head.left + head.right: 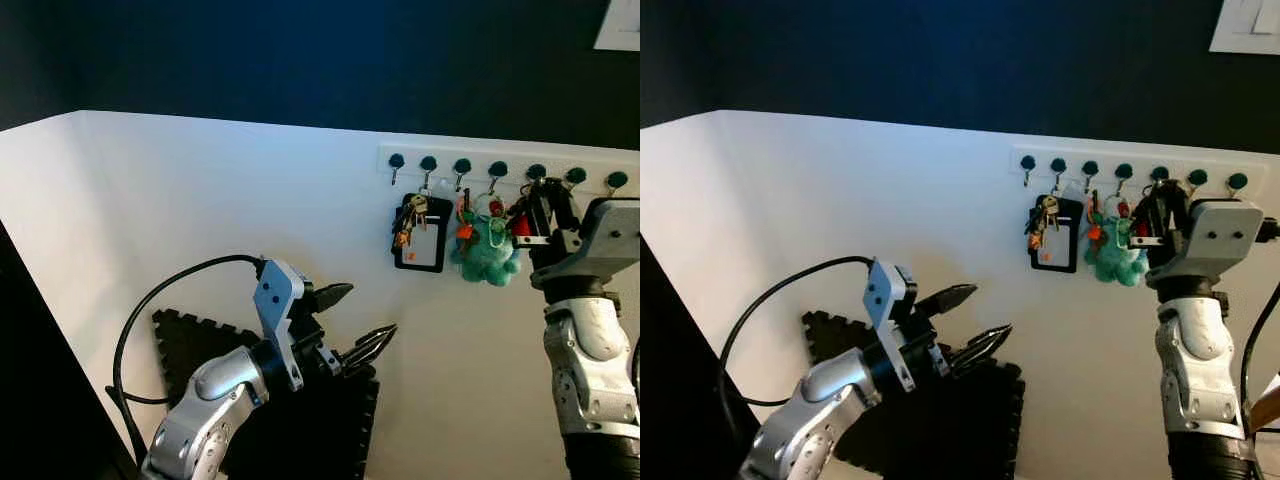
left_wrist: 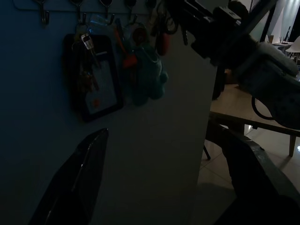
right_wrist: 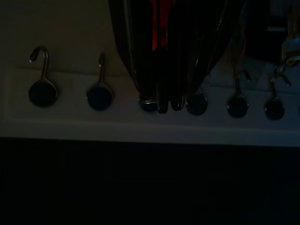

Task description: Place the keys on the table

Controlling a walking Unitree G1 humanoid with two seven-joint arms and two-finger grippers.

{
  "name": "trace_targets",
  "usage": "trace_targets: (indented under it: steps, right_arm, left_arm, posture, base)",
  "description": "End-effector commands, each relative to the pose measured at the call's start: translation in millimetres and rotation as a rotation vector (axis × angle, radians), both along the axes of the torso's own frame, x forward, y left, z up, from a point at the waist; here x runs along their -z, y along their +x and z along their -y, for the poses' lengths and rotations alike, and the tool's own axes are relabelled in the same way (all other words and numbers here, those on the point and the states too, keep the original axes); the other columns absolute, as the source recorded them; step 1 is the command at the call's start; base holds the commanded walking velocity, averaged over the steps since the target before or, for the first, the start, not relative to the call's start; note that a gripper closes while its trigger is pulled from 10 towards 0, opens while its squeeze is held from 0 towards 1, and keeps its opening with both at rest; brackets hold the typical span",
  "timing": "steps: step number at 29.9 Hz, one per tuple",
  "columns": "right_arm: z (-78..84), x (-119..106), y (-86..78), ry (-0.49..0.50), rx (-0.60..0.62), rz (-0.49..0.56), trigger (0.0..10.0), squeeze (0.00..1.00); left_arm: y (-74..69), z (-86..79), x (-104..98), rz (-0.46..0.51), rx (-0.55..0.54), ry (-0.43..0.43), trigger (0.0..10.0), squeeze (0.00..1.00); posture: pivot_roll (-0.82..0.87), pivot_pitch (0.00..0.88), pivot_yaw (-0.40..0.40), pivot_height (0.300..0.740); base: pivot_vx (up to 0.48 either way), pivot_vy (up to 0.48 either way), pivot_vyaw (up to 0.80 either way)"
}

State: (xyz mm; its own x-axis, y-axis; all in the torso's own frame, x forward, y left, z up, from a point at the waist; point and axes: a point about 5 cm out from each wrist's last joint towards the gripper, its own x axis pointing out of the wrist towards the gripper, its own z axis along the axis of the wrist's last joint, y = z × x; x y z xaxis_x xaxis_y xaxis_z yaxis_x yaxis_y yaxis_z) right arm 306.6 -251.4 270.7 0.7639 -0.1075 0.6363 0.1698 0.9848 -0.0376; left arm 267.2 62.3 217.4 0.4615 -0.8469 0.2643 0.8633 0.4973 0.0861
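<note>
While the right arm is standing upright with its forearm vertical and its wrist bent toward the white wall (image 1: 200, 190), the right gripper (image 1: 540, 205) is reaching up to the hook rack (image 1: 505, 165), and its black fingers (image 3: 164, 61) are lying pressed together on the ring above a red key fob (image 3: 158, 23) just below the row of dark round hooks; the claw is clenched on that ring. Beside it, the keys (image 1: 408, 222) are hanging from a hook against a black card holder (image 1: 424, 240), and a second bunch with orange tags is hanging next to a teal plush toy (image 1: 488, 255), touching it. Lower down and well apart from the rack, the left arm is angling upward from its elbow, with a black cable looping behind it; the left gripper (image 1: 350, 320) is pointing toward the wall with its two fingers spread and holding nothing. Below it, a black foam mat (image 1: 330, 420) is standing against the wall. No writing on the card holder is legible.
</note>
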Motion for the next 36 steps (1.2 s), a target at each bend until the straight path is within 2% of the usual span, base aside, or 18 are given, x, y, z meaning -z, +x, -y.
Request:
trace_targets:
  steps: [1, 2, 7, 12, 15, 16, 19, 21, 22, 24, 25, 26, 27, 28, 29, 32, 33, 36]
  right_arm:
    - [-1.5, 6.6, -6.1, -0.002, 0.020, 0.015, 1.3, 0.00]
    - [-0.9, 12.0, -10.0, -0.006, 0.042, 0.016, 0.0, 0.00]
    - [0.7, 36.3, -24.3, -0.002, 0.108, -0.013, 0.0, 0.00]
    - [-0.5, 49.8, -29.6, -0.011, 0.123, -0.045, 0.0, 0.00]
    - [-1.2, 78.0, -35.4, -0.016, 0.145, -0.125, 0.0, 0.00]
    - [-1.2, 78.0, -35.4, -0.016, 0.145, -0.125, 0.0, 0.00]
    - [-0.8, 115.2, -40.8, -0.011, 0.171, -0.251, 0.2, 0.00]
    - [0.0, 139.0, -45.5, 0.002, 0.186, -0.338, 1.1, 0.00]
    - [0.0, 139.0, -45.5, 0.002, 0.186, -0.338, 1.1, 0.00]
    - [0.4, 158.8, -50.0, 0.022, 0.188, -0.415, 1.8, 0.00]
    - [0.8, 184.1, -53.7, 0.050, 0.179, -0.533, 3.1, 0.00]
    - [0.1, 194.6, -54.9, 0.068, 0.164, -0.586, 3.6, 0.00]
    - [0.1, 194.6, -54.9, 0.068, 0.164, -0.586, 3.6, 0.00]
    - [-4.3, 225.2, -57.6, 0.136, 0.104, -0.758, 10.0, 0.00]
    - [-4.3, 225.2, -57.6, 0.136, 0.104, -0.758, 10.0, 0.00]
    - [-14.7, 263.7, -66.6, 0.166, 0.020, -0.977, 10.0, 0.00]
    - [-14.7, 263.7, -66.6, 0.166, 0.020, -0.977, 10.0, 0.00]
    - [-19.6, 281.7, -74.4, 0.151, -0.004, -1.083, 10.0, 0.00]
  left_arm:
    - [1.4, -6.0, 9.7, -0.027, -0.021, 0.043, 10.0, 0.00]
    - [2.8, -9.5, 13.0, -0.040, -0.041, 0.041, 10.0, 0.00]
    - [5.8, -20.8, 22.0, -0.077, -0.080, 0.043, 10.0, 0.00]
    - [7.0, -24.3, 27.1, -0.089, -0.098, 0.051, 10.0, 0.00]
    - [10.3, -28.2, 38.0, -0.117, -0.148, 0.056, 10.0, 0.00]
    - [10.3, -28.2, 38.0, -0.117, -0.148, 0.056, 10.0, 0.00]
    - [17.7, -37.0, 65.3, -0.189, -0.275, 0.139, 10.0, 0.00]
    - [21.8, -46.1, 85.8, -0.252, -0.382, 0.219, 10.0, 0.00]
    - [21.8, -46.1, 85.8, -0.252, -0.382, 0.219, 10.0, 0.00]
    - [23.2, -55.0, 102.5, -0.301, -0.460, 0.281, 10.0, 0.00]
    - [23.2, -66.1, 121.2, -0.355, -0.545, 0.350, 10.0, 0.00]
    - [22.8, -70.4, 128.1, -0.376, -0.576, 0.375, 10.0, 0.00]
    - [22.8, -70.4, 128.1, -0.376, -0.576, 0.375, 10.0, 0.00]
    - [20.4, -81.7, 147.8, -0.440, -0.653, 0.427, 10.0, 0.00]
    - [20.4, -81.7, 147.8, -0.440, -0.653, 0.427, 10.0, 0.00]
    - [12.4, -98.5, 178.4, -0.548, -0.772, 0.483, 10.0, 0.00]
    - [12.4, -98.5, 178.4, -0.548, -0.772, 0.483, 10.0, 0.00]
    - [3.4, -108.2, 198.4, -0.636, -0.839, 0.515, 10.0, 0.00]
  posture:
    - [0.03, 0.054, 0.014, 0.740]
    - [0.03, 0.057, 0.012, 0.740]
    - [0.03, 0.059, 0.012, 0.740]
    - [0.03, 0.062, 0.015, 0.740]
    - [0.02, 0.063, 0.017, 0.740]
    - [0.02, 0.063, 0.017, 0.740]
    - [0.03, 0.064, 0.015, 0.740]
    - [0.03, 0.064, 0.011, 0.740]
    - [0.03, 0.064, 0.011, 0.740]
    - [0.03, 0.064, 0.009, 0.740]
    - [0.03, 0.064, 0.008, 0.740]
    - [0.03, 0.064, 0.008, 0.740]
    - [0.03, 0.064, 0.008, 0.740]
    - [0.04, 0.063, 0.008, 0.740]
    - [0.04, 0.063, 0.008, 0.740]
    - [0.04, 0.061, 0.008, 0.740]
    - [0.04, 0.061, 0.008, 0.740]
    - [0.04, 0.058, 0.007, 0.740]
  base:
    - [0.000, 0.000, 0.00]
    - [0.000, 0.000, 0.00]
    - [0.000, 0.000, 0.00]
    - [0.000, 0.000, 0.00]
    - [0.000, 0.000, 0.00]
    - [0.000, 0.000, 0.00]
    - [0.000, 0.000, 0.00]
    - [0.000, 0.000, 0.00]
    - [0.000, 0.000, 0.00]
    - [0.000, 0.000, 0.00]
    - [0.000, 0.000, 0.00]
    - [0.000, 0.000, 0.00]
    - [0.000, 0.000, 0.00]
    - [0.000, 0.000, 0.00]
    - [0.000, 0.000, 0.00]
    - [0.000, 0.000, 0.00]
    - [0.000, 0.000, 0.00]
    - [0.000, 0.000, 0.00]
